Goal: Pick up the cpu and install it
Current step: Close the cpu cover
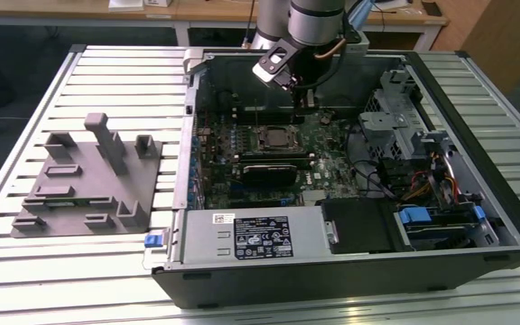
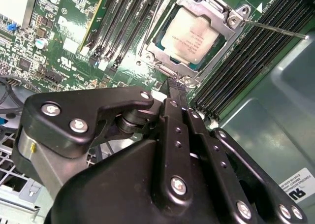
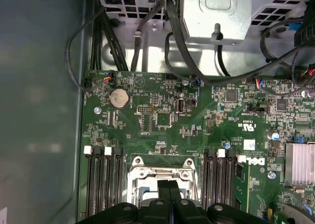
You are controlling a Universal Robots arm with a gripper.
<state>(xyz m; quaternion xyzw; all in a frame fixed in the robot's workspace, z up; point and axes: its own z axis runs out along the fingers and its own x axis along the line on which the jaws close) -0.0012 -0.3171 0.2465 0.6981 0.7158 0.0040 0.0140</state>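
Your gripper (image 2: 176, 84) hangs just above the far right corner of the socket (image 2: 219, 10) in the exterior view, its two black fingers (image 2: 178, 135) pressed together with nothing between them. Both wrist views show them shut this way. In the exterior view, well off to the exterior view's left of the socket, you have the grey fixture block (image 1: 89, 179) on the slatted table (image 1: 106, 81), outside the computer case (image 1: 242, 291). Memory slots (image 2: 123, 22) flank the socket on the green board (image 3: 147, 101). The cpu (image 2: 189, 34) lies flat inside the socket, pale top up, with the metal frame around its edges. To the exterior view's right of the socket stands the drive cage (image 1: 395, 115).
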